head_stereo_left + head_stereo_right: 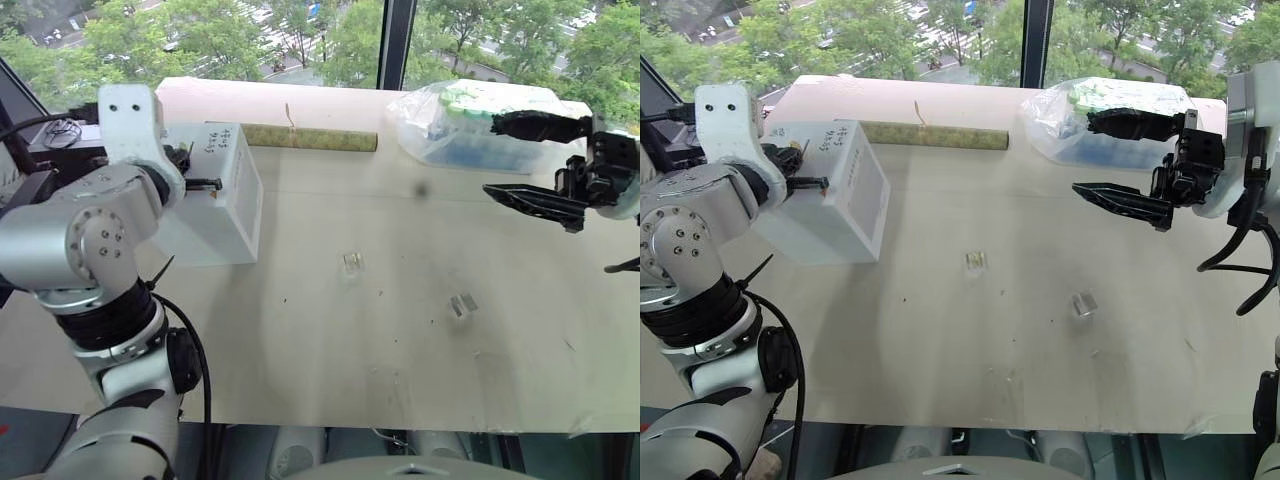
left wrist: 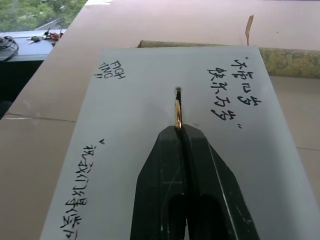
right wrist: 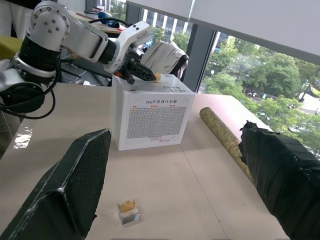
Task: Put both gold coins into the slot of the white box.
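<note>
Nearest the camera, the left hand [image 2: 179, 131] pinched a gold coin [image 2: 177, 113] edge-on over the slot [image 2: 178, 94] of the white box [image 1: 225, 205] on the desk [image 1: 400, 330], lined up to drop in, while the right hand [image 1: 1118, 158] hung spread, empty, near a second coin in its clear holder [image 3: 129, 208].

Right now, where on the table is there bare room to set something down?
Bare tabletop runs along the near edge, below the two clear holders. Crowded along the far edge: white box, patterned roll, bag of tubes.
</note>
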You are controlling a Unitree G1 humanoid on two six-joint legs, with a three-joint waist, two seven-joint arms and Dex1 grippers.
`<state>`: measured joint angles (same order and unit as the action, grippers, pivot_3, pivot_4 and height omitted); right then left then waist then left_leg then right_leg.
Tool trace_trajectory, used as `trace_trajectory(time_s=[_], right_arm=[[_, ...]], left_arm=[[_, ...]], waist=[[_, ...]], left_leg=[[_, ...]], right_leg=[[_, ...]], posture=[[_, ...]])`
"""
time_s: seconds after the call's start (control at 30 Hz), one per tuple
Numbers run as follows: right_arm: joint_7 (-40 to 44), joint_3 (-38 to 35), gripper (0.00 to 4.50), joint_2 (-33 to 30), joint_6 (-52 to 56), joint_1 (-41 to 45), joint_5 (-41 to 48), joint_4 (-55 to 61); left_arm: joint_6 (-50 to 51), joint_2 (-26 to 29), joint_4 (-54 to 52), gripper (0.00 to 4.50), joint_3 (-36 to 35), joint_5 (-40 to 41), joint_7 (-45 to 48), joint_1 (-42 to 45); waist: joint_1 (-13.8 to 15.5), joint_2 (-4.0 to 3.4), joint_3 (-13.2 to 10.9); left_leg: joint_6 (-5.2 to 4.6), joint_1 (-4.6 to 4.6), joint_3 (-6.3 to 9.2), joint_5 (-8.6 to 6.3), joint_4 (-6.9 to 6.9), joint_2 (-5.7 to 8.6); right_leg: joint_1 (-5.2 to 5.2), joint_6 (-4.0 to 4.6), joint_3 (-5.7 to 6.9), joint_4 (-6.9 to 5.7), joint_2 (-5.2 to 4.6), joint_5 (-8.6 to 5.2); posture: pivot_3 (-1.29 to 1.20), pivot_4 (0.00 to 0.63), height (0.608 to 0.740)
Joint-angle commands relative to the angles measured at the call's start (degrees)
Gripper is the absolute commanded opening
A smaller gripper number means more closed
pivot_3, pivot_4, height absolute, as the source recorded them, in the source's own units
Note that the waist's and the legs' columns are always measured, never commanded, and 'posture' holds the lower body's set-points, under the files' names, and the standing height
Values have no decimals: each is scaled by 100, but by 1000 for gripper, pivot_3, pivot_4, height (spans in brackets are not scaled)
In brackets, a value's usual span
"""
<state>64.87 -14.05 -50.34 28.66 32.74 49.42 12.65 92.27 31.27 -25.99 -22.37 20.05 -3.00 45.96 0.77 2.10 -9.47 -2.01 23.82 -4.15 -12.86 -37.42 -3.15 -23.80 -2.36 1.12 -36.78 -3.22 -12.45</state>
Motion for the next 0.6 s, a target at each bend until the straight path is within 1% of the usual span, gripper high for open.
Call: trace_trajectory(time_s=[0.03, 0.37, 0.43, 0.53, 0.6], right_arm=[[127, -219, 4425, -52, -132, -15, -40, 26], [279, -316, 4425, -47, -194, -123, -115, -12], [271, -319, 4425, -44, -194, -146, -111, 12], [99, -232, 4500, -83, -54, -144, -147, 80], [-19, -172, 4500, -98, 3, -153, -225, 135]], left_arm=[[23, 30, 28, 0, 2, 134, -72, 47], [23, -6, 230, 0, -76, 171, -477, 56], [23, 164, 228, 0, 26, 320, -361, 21], [23, 200, -102, 697, -117, 327, -314, 57], [23, 274, -308, 1395, -208, 414, -164, 42]], waist=[[1, -1, 1], [-1, -1, 1], [-5, -1, 1], [-13, -1, 1], [-9, 0, 0]], left_leg=[[0, -2, -1, 0, 0, 0], [0, -4, -1, 0, 0, 1], [0, -6, -1, 0, 0, 0], [0, -6, -1, 0, 0, 0], [1, -3, -1, 0, 0, -1]], right_leg=[[1, 0, -1, 0, 0, 0], [1, 0, -1, -1, -1, 0], [1, 0, -1, -3, 0, 0], [1, 0, -2, -4, 1, 0], [0, 0, -1, -3, 1, 0]], posture=[[0, 150, 740], [0, 150, 740], [0, 150, 740], [0, 150, 740], [0, 150, 740]])
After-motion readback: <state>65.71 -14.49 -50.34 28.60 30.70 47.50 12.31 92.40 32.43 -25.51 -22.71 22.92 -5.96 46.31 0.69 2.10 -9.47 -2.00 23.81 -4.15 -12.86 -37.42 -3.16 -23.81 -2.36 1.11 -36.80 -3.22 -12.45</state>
